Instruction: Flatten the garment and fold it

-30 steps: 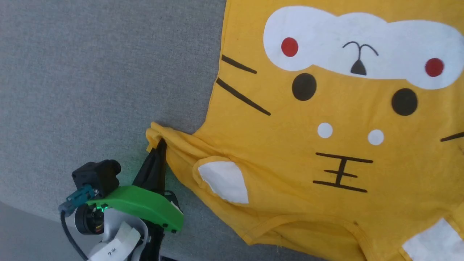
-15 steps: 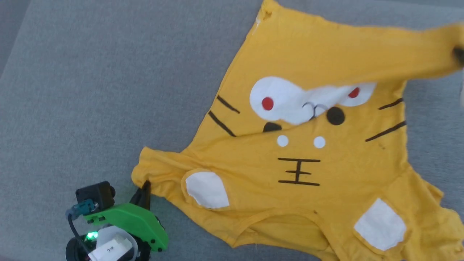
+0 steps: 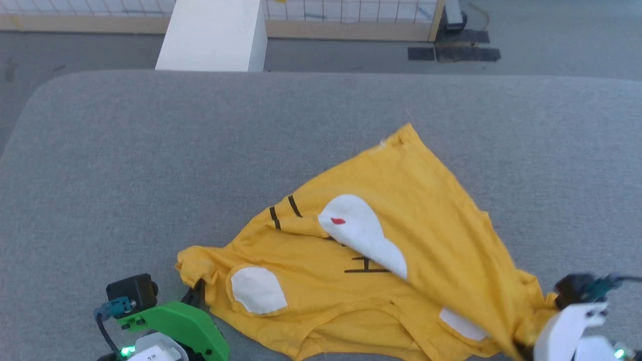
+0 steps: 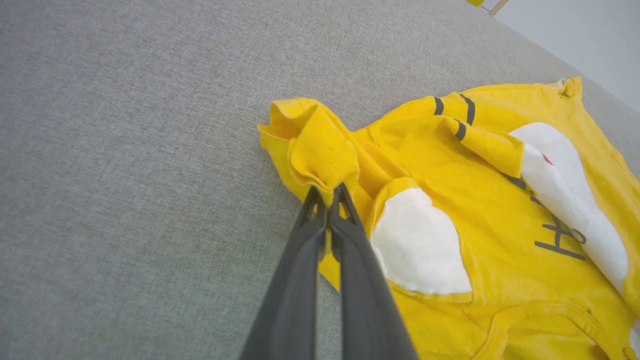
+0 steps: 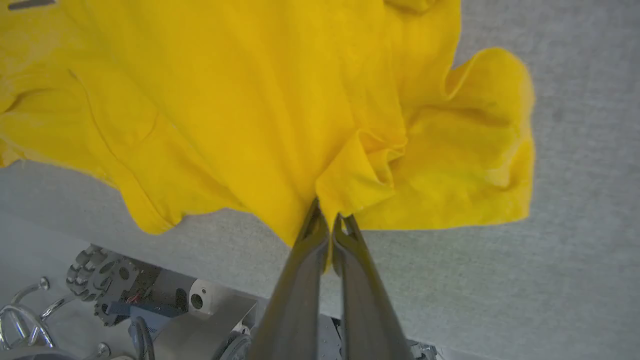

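The yellow T-shirt lies on the grey table, its far part folded over toward me so the white patch with a red spot sits on a diagonal flap. My left gripper is shut on the shirt's left sleeve at the lower left. At the lower right my right gripper is shut on a bunched fold of the shirt near the table's front edge. Black stripe marks show on the left of the fold.
Beyond the table's far edge stand a white block, a wire-grid fence and grey floor. In the right wrist view, the robot's wheeled base shows below the table's front edge.
The head camera has tilted up and back, so the table's far edge shows now. The shirt's far right corner, raised half a second ago, has been brought toward me over the front, covering most of the print.
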